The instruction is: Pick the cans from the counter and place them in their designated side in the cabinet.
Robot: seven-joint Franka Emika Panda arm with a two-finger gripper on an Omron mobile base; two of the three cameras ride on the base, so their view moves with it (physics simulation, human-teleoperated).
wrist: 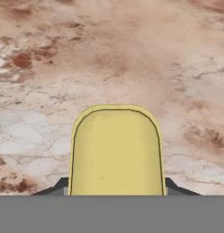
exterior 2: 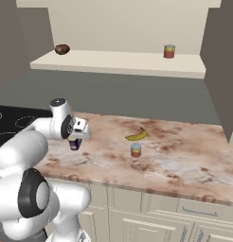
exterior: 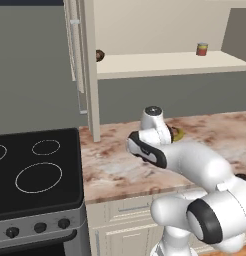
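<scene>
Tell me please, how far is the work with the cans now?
Done: nothing stored yet, apart from a red can on the cabinet shelf. In hand: the gripper is shut on the dark blue can, just above the counter. Left: the red-orange can beside the banana.

Banana (exterior 2: 137,135) just behind short can (exterior 2: 136,150) on counter (exterior 2: 184,160)

Simulated kitchen: stove top (exterior: 37,170), marble counter (exterior 2: 184,151), wall cabinet (exterior 2: 118,63).
</scene>
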